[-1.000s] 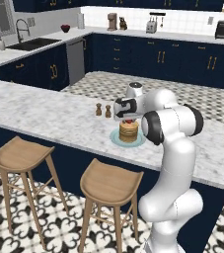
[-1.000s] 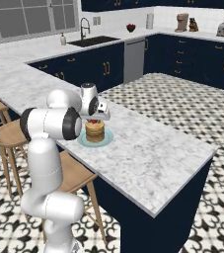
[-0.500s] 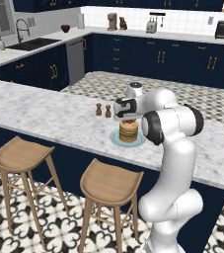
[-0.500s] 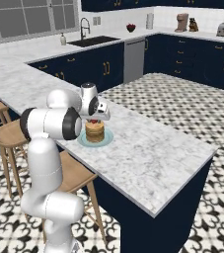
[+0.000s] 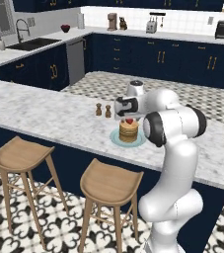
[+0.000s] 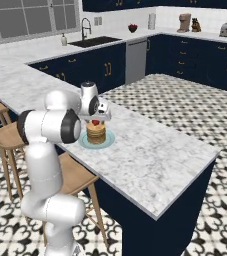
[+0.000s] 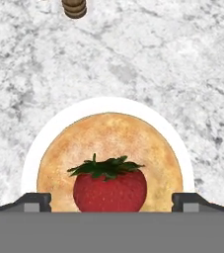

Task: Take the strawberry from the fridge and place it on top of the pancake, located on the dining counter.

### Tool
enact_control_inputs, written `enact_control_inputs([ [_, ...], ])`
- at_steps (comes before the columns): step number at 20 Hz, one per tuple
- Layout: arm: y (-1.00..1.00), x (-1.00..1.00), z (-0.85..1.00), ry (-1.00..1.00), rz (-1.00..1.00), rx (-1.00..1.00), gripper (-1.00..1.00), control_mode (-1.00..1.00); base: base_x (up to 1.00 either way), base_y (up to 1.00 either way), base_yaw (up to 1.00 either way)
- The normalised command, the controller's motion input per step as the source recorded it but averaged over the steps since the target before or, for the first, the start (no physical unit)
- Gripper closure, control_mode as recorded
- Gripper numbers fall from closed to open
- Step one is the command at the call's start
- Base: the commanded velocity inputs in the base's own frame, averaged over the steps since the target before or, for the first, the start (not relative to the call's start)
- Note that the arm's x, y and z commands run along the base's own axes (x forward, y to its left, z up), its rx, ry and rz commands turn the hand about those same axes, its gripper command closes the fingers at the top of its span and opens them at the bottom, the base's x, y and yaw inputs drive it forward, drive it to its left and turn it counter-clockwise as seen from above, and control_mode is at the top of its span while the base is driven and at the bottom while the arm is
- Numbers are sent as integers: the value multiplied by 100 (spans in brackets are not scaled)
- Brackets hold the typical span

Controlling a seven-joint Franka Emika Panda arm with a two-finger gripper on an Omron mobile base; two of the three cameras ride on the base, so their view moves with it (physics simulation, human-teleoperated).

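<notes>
Strawberry (image 7: 110,187) sitting on pancake (image 7: 108,143) stack, gripper (image 7: 111,201) released, fingertips wide at 3 and 9 o'clock, bare bench (image 7: 172,59) around plate (image 7: 108,104), shaker (image 7: 74,7) at 12 o'clock.

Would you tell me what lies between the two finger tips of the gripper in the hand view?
The strawberry sits between the finger tips of the open gripper, with a gap on each side. It rests on the pancake, as the hand view shows.
</notes>
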Motion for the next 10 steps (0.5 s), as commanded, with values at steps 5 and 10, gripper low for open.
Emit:
enact_control_inputs([
  [5,8,-36,84,8,0,-7,-100,-100,0,0,0],
  [10,33,-93,71,15,-1,1,-100,-100,0,0,0],
])
